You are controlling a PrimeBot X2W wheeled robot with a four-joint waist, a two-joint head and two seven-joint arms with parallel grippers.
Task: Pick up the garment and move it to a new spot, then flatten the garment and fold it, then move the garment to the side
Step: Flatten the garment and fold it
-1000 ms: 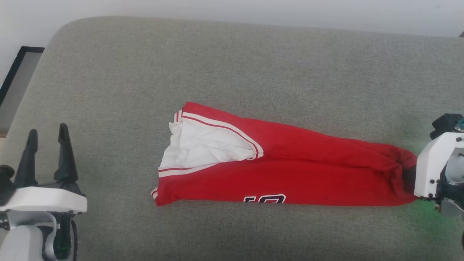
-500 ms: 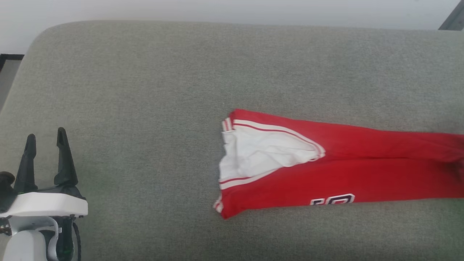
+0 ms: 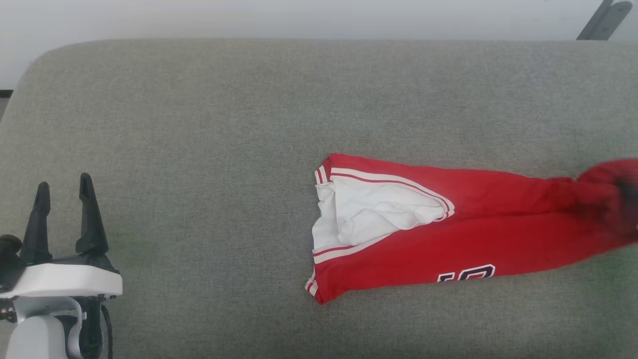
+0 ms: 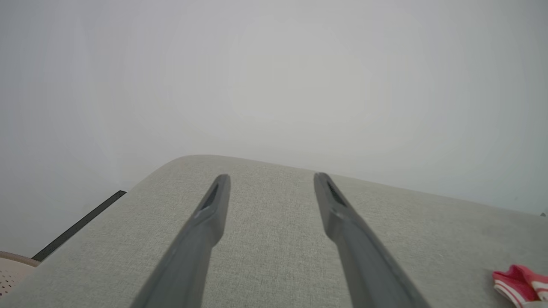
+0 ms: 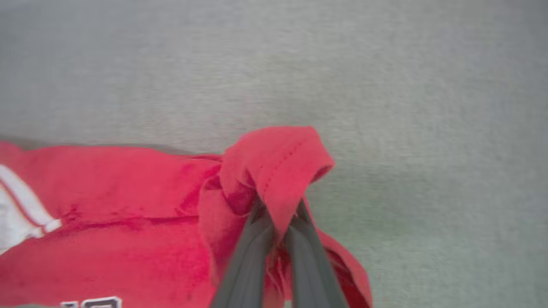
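Right wrist view gives the clearest look at the grasp: the right gripper (image 5: 277,214) has its two dark fingers pressed together on a bunched fold at the hem end of the garment (image 5: 128,222), and the red cloth drapes over the fingertips and hides them. Pinching one end this way probably lets the arm lift it and fold it over the rest towards the striped end. Head view adds the whole layout: the garment (image 3: 423,234) lies as a long, narrow strip in the right half of the grey upholstered surface (image 3: 199,124). Its white sleeve and striped trim are at the left end, part of a black-and-white number (image 3: 466,273) sits on the near edge, and the right end is blurred where it meets the frame edge. The left gripper (image 3: 64,180) waits at the near left, fingers apart and empty, well away from the cloth, likely not needed for this fold. Left wrist view confirms that spread, looking between the left gripper (image 4: 271,176) fingers to a pale wall (image 4: 274,85), with a corner of the garment (image 4: 518,280) at the lower right.
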